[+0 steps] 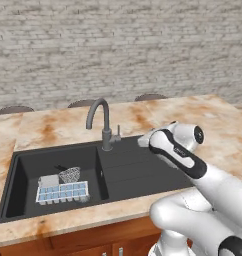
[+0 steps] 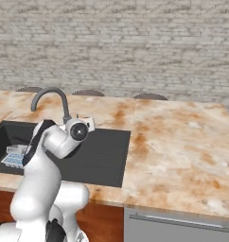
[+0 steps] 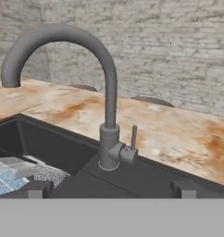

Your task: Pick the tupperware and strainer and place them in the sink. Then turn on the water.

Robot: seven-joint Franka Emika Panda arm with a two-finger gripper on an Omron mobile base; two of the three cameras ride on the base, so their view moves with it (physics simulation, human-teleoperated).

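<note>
Hand view: wide-spread fingers (image 3: 35, 189) face the grey arched faucet (image 3: 107, 92); at 8 o'clock, blue-gridded translucent tupperware (image 3: 5, 181) lies in the matte black sink (image 3: 49, 143).

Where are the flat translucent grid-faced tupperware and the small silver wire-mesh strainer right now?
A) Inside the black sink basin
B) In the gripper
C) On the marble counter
A: the tupperware and the strainer both lie inside the sink basin, left of the faucet.

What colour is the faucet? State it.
Plain matte grey, spout and lever alike; the faucet shows best in the hand view.
</note>
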